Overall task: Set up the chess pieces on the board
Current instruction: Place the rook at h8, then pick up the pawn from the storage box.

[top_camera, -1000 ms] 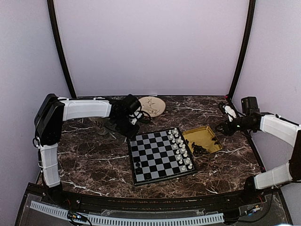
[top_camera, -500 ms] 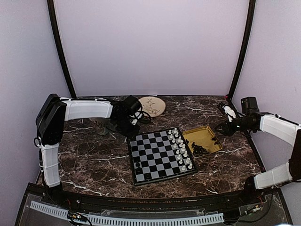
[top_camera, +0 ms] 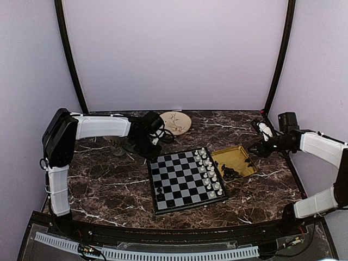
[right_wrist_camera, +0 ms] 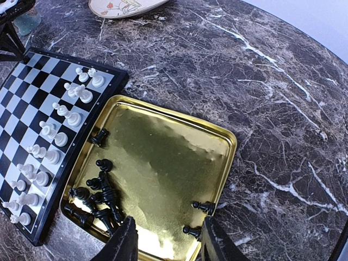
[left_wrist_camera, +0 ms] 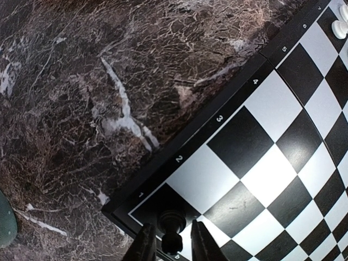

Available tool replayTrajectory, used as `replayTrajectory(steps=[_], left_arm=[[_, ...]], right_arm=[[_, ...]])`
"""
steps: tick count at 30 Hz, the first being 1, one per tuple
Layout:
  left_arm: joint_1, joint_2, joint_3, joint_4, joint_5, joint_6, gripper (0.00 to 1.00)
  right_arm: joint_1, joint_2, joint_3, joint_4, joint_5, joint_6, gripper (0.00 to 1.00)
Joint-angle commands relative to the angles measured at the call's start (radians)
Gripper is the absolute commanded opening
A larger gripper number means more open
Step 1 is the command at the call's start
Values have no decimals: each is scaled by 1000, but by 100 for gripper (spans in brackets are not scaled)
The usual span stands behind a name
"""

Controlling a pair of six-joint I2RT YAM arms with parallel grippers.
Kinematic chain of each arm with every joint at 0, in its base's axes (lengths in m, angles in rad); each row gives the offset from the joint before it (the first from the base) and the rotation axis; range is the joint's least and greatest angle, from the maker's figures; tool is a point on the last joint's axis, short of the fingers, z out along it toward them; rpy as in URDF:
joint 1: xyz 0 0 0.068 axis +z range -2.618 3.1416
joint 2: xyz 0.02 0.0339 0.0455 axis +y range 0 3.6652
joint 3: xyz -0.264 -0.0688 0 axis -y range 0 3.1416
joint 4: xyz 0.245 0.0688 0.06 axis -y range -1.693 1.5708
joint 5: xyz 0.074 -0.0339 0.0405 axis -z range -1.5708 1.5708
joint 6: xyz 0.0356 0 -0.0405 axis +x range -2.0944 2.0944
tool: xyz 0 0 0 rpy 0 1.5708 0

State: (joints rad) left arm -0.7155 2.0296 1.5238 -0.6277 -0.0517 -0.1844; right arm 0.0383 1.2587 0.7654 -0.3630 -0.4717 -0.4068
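One tiny black chess piece point(left_wrist_camera: 171, 223) stands on the far-left corner square of the small black-and-white checkered board point(top_camera: 179, 182). The left gripper point(left_wrist_camera: 173, 251) straddles it, fingers parted and just clear of it on both sides. Small white pieces point(top_camera: 209, 171) line the board's right side in two columns. Just right of the board, a square yellow metal tray point(right_wrist_camera: 163, 163) holds a heap of black pieces point(right_wrist_camera: 100, 198) in its near-left corner. The right gripper point(right_wrist_camera: 168, 228) hangs above the tray, fingers apart and grasping nothing.

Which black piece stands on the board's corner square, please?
The black piece between the left gripper's fingers; others stand mid-edge or lie in the tray.
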Motion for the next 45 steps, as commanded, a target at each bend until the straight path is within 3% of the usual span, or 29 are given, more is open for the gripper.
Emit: replayTrajectory(steps=[1,7,12,15,22,32,45], left_arm=[[7,-19,31,-42,4,-12,27],[6,-93,64,-84,-25,-18,32],[3,-180,80,-91,-7,-1,32],[-4,-258,4,15,109,49,32],[-43,-405,-234,348,201,81,31],[-153,-390,-264,384,194,130,31],[-174,-422,-326,408,183,98,31]], right_arm=[[-5,-2,26,-11,-19,0,40],[-6,-48,59,-34,-2,7,41],[-3,-41,157,-171,3,-58,42],[13,14,240,-282,-3,-108,42],[154,133,307,-383,85,-142,37],[337,319,376,-398,191,-122,35],[413,512,470,-395,243,-109,30]])
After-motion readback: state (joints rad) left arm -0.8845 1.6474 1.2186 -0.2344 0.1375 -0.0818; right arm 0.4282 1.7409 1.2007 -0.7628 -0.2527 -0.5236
